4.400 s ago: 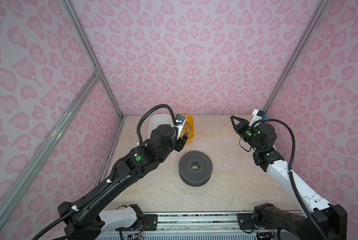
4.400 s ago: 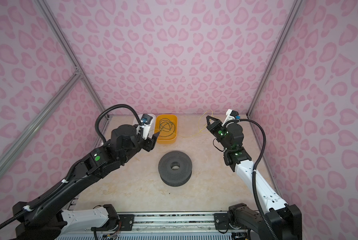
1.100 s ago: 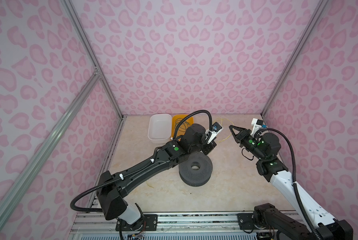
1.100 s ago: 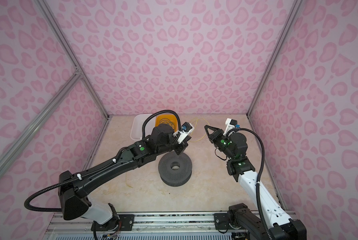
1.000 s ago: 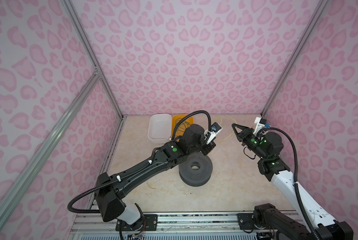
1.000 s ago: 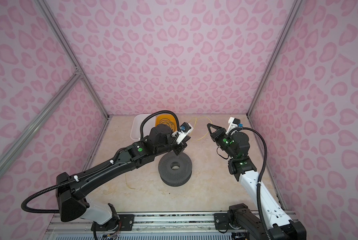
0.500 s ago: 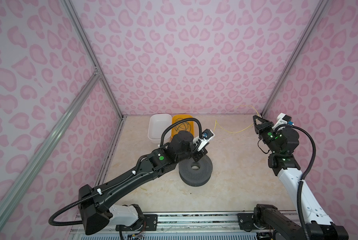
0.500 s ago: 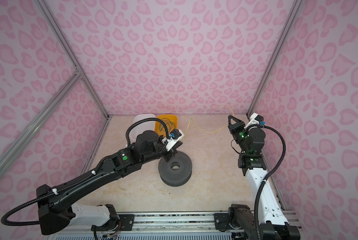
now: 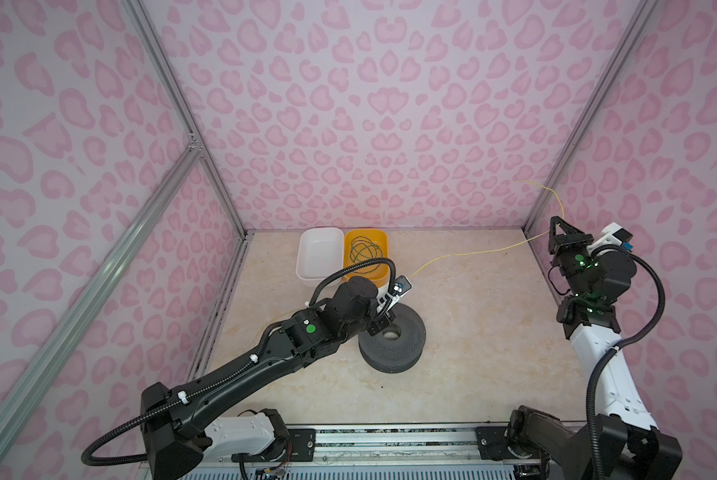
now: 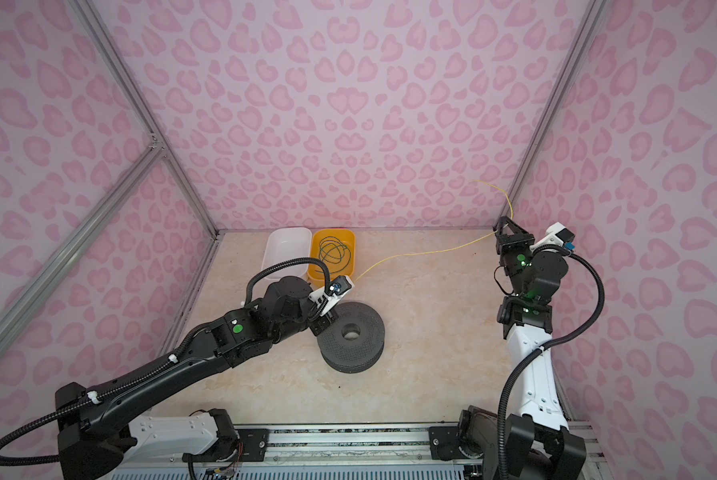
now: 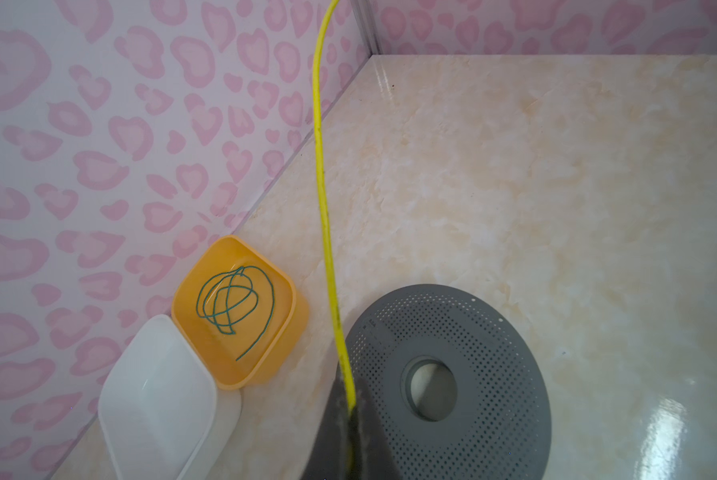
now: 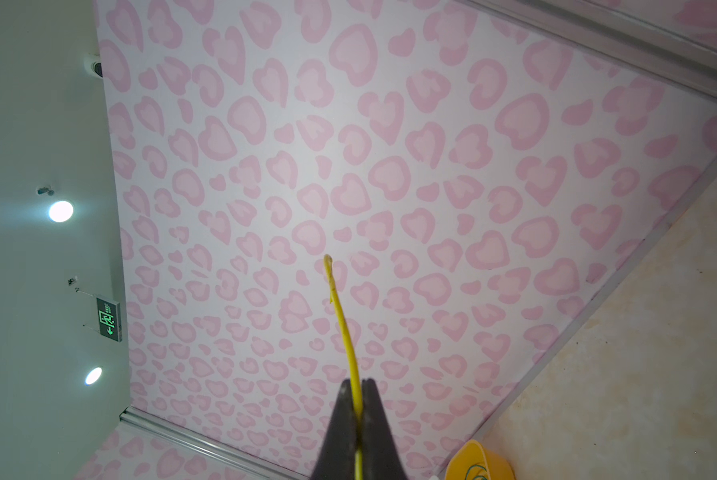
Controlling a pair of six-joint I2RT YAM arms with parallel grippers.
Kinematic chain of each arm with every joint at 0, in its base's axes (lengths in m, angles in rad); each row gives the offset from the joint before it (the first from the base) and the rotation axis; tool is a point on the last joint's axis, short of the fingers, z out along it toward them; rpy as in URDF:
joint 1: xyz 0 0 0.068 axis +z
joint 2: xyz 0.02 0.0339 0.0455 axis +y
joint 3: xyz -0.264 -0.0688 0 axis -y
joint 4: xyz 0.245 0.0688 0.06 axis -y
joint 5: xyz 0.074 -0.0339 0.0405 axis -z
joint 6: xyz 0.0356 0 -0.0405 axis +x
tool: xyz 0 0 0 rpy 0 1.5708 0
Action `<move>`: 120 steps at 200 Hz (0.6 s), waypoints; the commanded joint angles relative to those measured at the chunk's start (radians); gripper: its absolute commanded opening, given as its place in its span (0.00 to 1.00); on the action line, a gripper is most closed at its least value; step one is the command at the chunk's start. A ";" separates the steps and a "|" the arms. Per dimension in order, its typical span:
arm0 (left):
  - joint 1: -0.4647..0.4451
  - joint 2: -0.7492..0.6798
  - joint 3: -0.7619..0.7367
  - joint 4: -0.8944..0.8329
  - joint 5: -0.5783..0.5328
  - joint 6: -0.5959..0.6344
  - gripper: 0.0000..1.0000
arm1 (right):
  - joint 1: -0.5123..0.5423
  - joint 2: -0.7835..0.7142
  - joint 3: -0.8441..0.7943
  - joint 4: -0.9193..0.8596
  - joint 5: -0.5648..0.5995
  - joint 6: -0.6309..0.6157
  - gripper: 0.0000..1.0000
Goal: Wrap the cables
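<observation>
Across the desk (image 9: 473,353): the yellow cable (image 9: 473,252) runs as one shallow, near-taut span, clear of the surface, from above the spool (image 9: 409,338) at centre up to the back right corner.
Left jaws: clenched on the yellow cable well above the spool. The left wrist view shows the wire pinched between the tips and rising away.
Right jaws: clenched on the same cable, held high by the corner post. A short free tail curls up past the tips against the wall.
Spool: grey and perforated, lying flat with its hole up. I see no turn of wire on it.
Green cable (image 9: 365,251): loose loops in the orange tub (image 11: 284,345) at the back, well apart from both arms.
White tub (image 9: 307,253): just beside the orange one, and empty.
Step in hand: my read is that the yellow cable is drawn out straight with one end brought over the spool, and winding proper has not yet begun.
Next move: it looks like the left must pin its end against the spool's side. The right then carries the long run down and around, with tension light so the thin wire lies snug rather than springing off.
Watch for: the wire slipping from either pinch, or the spool sliding under the pull.
Left to do: both cables, by the look of it.
</observation>
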 commanded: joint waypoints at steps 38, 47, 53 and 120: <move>0.004 0.085 -0.048 -0.055 -0.140 0.072 0.04 | -0.062 0.014 0.038 0.107 0.027 0.075 0.00; 0.004 0.091 -0.055 -0.050 -0.142 0.072 0.04 | -0.065 0.017 0.044 0.114 0.025 0.080 0.00; 0.004 0.095 -0.057 -0.049 -0.138 0.070 0.03 | -0.065 0.019 0.047 0.114 0.025 0.083 0.00; 0.004 0.111 -0.085 -0.052 -0.178 0.048 0.04 | -0.068 0.022 0.024 0.153 0.026 0.104 0.00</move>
